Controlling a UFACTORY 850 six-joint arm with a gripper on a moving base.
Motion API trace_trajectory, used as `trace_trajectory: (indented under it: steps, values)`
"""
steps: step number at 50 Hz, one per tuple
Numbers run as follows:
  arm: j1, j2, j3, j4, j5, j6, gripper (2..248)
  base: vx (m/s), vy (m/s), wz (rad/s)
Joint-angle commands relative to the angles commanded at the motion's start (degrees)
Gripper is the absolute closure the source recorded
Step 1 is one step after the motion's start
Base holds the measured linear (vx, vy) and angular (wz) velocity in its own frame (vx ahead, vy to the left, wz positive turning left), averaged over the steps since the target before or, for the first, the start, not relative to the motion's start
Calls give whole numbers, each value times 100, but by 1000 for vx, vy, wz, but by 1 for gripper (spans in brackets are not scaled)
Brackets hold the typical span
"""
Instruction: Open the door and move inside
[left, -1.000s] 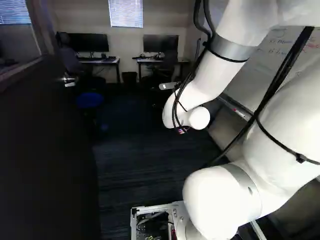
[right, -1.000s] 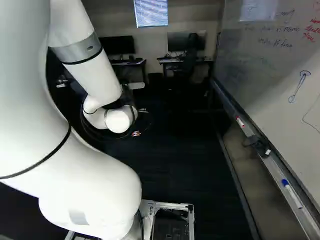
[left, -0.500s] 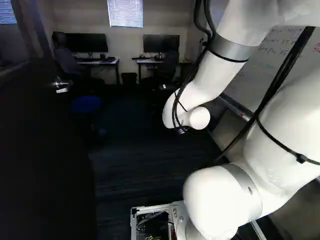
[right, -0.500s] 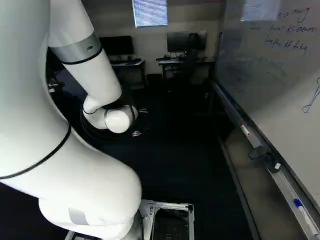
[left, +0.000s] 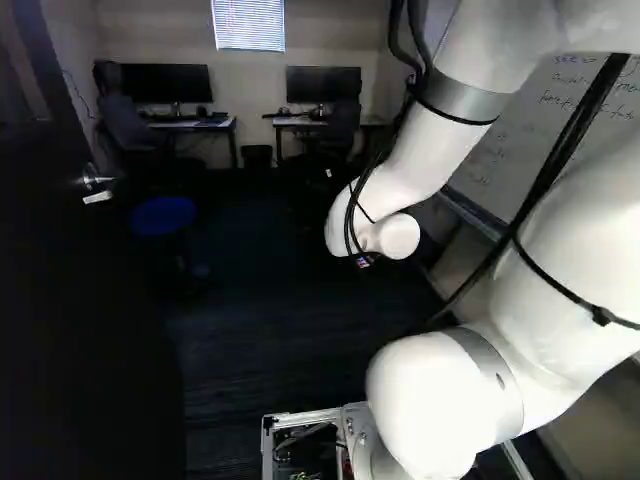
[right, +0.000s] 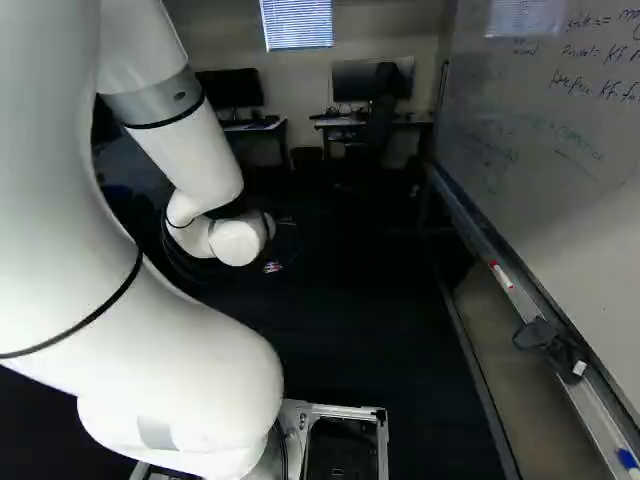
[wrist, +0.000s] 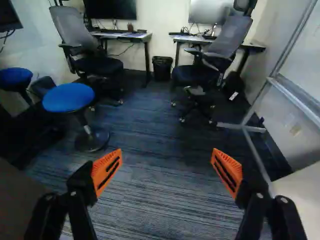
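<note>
Ahead, blue stool (wrist: 68, 97) near chair (wrist: 77, 31).

A dark, plain-faced door (left: 90, 330) is seen standing upright and open, spread along the left of the left base view. A silvery lever handle (left: 97, 197) is mounted high on the visible part, near the door's far edge; the hinges cannot be made out.

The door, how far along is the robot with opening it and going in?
Done: the door stands open, its lever handle off to the side; the open gripper holds nothing. In hand: the base has moved forward, bringing the whiteboard tray nearer. Left: probably driving farther in; I can't tell whether its rear is through.
</note>
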Motion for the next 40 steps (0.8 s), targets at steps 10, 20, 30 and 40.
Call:
trace_trajectory:
  steps: [10, 20, 30, 40]
  values:
    - [0, 0, 0, 0, 0, 0, 3, 187, -2, -12]
    - [0, 0, 0, 0, 0, 0, 3, 192, 2, -17]
    - [0, 0, 0, 0, 0, 0, 3, 198, 7, -14]
    - [0, 0, 0, 0, 0, 0, 3, 192, 6, -13]
